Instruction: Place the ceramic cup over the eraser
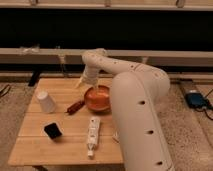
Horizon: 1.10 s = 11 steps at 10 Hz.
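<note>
Ceramic cup [46, 101] on far left of wooden table [60, 150], well left of gripper [85, 80] and nearer the camera. Looks narrower at top, so prob. standing mouth-down. Likely light, rigid, glazed and slick; liable to chip if dropped. Best pinched across the walls from above, approx. mid-height, w/ gentle squeeze. Eraser [52, 131] down-left of gripper, just in front of cup, not touching it, lying flat. Red-handled tool [76, 106] just below-left of gripper. Gripper hanging at back-left rim of orange bowl [97, 98]; fingers apart. Power strip [92, 136] well below gripper, toward table's front edge.
</note>
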Tool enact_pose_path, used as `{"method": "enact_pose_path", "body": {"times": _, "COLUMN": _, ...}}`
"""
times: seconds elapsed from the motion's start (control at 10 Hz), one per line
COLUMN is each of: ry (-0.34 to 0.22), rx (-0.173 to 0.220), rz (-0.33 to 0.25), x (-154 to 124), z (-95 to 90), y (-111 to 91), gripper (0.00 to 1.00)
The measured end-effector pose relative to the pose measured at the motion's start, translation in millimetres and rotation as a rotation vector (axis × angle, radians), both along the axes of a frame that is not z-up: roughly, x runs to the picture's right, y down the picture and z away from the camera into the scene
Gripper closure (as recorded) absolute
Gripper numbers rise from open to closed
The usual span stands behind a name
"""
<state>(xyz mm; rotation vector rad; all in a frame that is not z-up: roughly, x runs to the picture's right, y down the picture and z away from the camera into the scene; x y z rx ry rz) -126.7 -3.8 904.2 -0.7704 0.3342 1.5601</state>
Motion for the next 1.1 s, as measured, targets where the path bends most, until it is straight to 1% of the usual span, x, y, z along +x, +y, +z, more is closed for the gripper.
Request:
{"method": "enact_pose_path", "body": {"times": 0.2, "ry": -0.049, "rx": 0.007, "rz": -0.045, "x": -22.4, "z": -3.7, "y": -7.3, "gripper": 0.2}}
{"method": "enact_pose_path", "body": {"times": 0.3, "ry": -0.084, "rx": 0.013, "rz": -0.077, "x": -40.5, "z": -7.7, "y": -8.0, "gripper": 0.2}}
{"method": "enact_pose_path", "body": {"times": 0.6, "ry": -0.165, "rx": 0.026, "rz": -0.155, "x": -74.6, "z": -27.4, "y": 8.4, "gripper": 0.2}}
{"method": "enact_pose_path", "body": {"times": 0.7, "ry": -0.204, "rx": 0.029, "rz": -0.19, "x": -95.1, "z": -33.3, "y": 18.0, "gripper": 0.2}}
{"method": "enact_pose_path", "body": {"times": 0.9, "ry": -0.229, "rx": 0.033, "rz": -0.212, "x": -105.3, "z": -34.6, "y": 22.1, "gripper": 0.2}}
{"method": "enact_pose_path", "body": {"times": 1.1, "ry": -0.269, "rx": 0.049, "rz": -0.239, "x": -123.0, "z": -38.6, "y": 21.3, "gripper": 0.2}}
